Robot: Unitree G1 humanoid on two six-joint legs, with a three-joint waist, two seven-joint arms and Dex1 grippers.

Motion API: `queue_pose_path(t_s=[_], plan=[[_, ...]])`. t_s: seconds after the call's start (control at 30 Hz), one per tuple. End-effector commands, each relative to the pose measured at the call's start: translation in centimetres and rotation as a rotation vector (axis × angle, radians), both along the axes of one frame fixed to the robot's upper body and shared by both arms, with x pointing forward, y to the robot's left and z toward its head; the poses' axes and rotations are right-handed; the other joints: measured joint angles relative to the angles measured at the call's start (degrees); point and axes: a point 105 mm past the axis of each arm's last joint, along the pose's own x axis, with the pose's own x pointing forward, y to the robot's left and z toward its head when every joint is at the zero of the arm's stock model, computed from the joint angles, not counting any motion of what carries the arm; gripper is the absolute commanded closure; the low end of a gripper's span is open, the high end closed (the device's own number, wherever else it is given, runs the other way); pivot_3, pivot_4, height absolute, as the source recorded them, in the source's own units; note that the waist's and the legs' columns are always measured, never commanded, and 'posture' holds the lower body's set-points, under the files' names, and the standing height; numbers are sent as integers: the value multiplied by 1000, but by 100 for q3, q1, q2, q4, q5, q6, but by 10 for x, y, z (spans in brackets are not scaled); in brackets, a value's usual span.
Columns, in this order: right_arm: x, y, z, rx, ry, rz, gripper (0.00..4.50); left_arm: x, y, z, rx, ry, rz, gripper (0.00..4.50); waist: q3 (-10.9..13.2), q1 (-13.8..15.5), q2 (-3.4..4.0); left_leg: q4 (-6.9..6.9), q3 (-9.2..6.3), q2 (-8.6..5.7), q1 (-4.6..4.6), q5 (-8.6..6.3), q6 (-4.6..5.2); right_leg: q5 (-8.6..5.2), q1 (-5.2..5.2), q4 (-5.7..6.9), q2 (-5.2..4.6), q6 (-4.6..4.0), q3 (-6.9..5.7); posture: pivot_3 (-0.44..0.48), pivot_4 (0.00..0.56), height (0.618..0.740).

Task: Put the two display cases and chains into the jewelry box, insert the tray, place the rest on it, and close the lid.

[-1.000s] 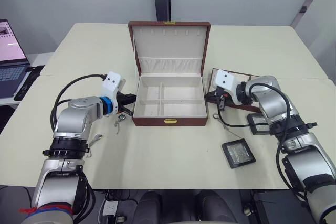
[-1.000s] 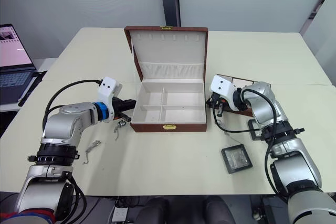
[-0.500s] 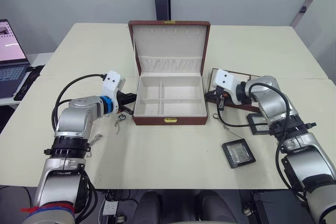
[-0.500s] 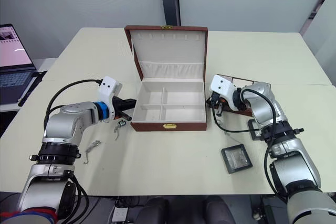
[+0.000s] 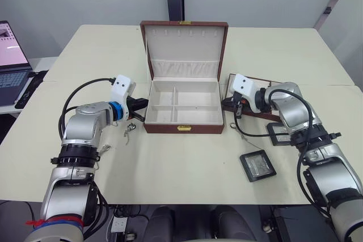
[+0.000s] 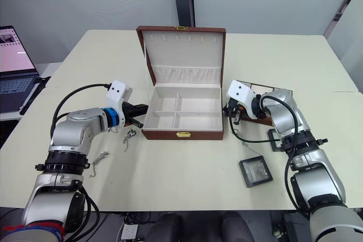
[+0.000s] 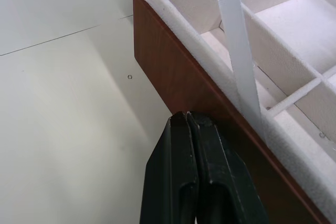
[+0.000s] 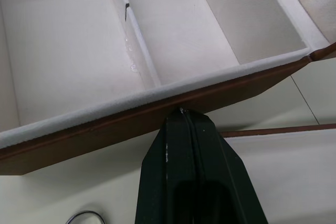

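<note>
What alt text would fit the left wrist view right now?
The left tool, its two black fingers pressed shut with nothing between them, points at the reddish-brown wood-grain side wall of the open jewelry box. Above the wall runs the box's cream divided lining, crossed by a white ribbon; beside it lies the pale tabletop.

Tray (image 5: 266,97) mostly hidden behind right arm. One display case (image 5: 279,134) partly covered by same arm. Laptop (image 5: 11,63) cut by picture edge. Chains (image 5: 129,130) too small to detail.
</note>
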Motion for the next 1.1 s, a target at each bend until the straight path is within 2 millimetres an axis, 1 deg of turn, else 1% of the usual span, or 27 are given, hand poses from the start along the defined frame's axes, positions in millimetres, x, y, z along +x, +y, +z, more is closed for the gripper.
queue_pose_path(t_s=[0.03,0.2,0.47,0.67,0.77,0.83,0.9,1.03,1.1], plan=[[-7,26,14,42,-31,104,4479,4,-13,14,-11,-61,-44,4500,0,0,0,0,0,0,0,0,0,0,0,0,0,0,0,0,150,740],[-5,24,14,38,-35,96,4479,2,-8,14,1,-61,-37,4500,0,-3,0,0,0,0,0,0,0,0,0,0,0,0,0,0,150,740],[-6,21,14,45,-26,87,4479,-4,6,13,19,-53,-21,4500,0,-32,0,-4,2,4,0,1,-1,0,-4,0,1,0,2,0,150,740],[-4,21,14,45,-31,79,4479,-4,6,13,19,-54,-17,4500,0,-35,0,-5,2,5,0,0,0,0,-6,0,2,0,2,0,150,740],[-1,15,17,38,-47,55,4479,-5,6,12,22,-53,-18,4500,0,-37,0,-5,2,5,0,0,0,0,-6,0,2,0,2,0,150,740],[3,7,21,31,-64,25,4479,-6,10,11,39,-55,-14,4500,0,-37,0,-5,3,5,0,-1,1,0,-6,0,2,0,2,0,150,740],[5,-1,24,24,-71,6,4479,-7,15,11,52,-58,-5,4500,0,-36,0,-5,3,5,-1,-1,1,0,-8,0,2,0,3,0,150,740],[4,-15,27,21,-74,-37,4479,-11,31,13,72,-65,33,4500,1,-28,0,-5,3,4,-2,-1,1,0,-9,-1,1,0,3,0,150,740],[3,-19,27,19,-76,-48,4479,-13,36,14,79,-66,43,4500,1,-19,0,-5,2,3,-3,-1,2,0,-9,-1,1,0,2,0,150,740]])
